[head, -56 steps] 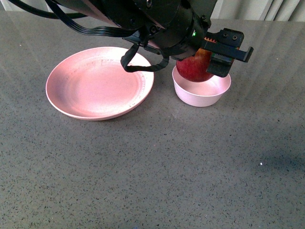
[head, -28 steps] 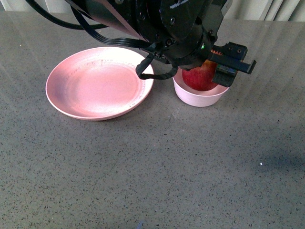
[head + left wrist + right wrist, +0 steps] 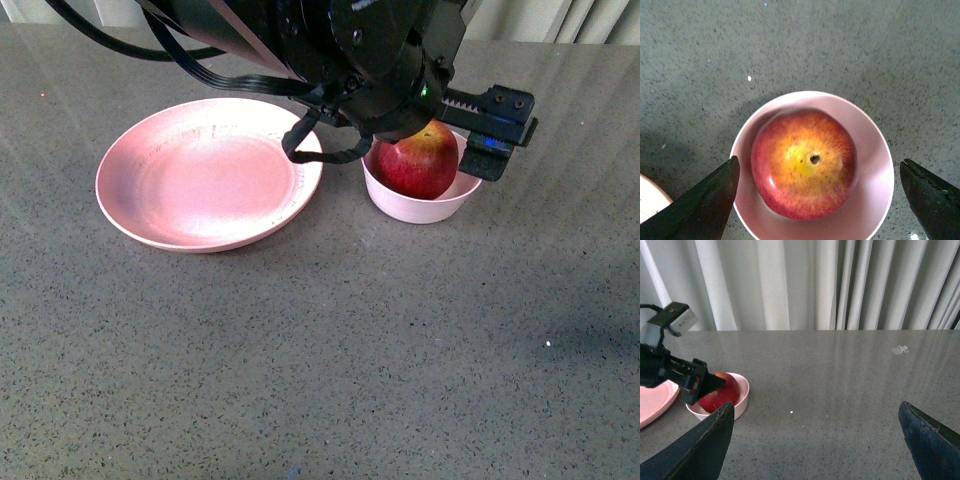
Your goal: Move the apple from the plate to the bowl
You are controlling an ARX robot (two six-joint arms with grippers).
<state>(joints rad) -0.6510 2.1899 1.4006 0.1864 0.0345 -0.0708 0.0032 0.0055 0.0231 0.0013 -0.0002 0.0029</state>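
Jaws: left gripper stood wide, clear of apple; right gripper wide, empty.
Apple: sat in bowl, beside plate.
Risk: on retreat a finger could catch bowl rim & tip it.

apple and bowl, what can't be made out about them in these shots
- Front view: the left arm hides the bowl's far rim.
- Left wrist view: the picture edge cuts off part of the bowl's rim; the apple hides the bowl's floor.
- Right wrist view: the left claw covers part of the apple.
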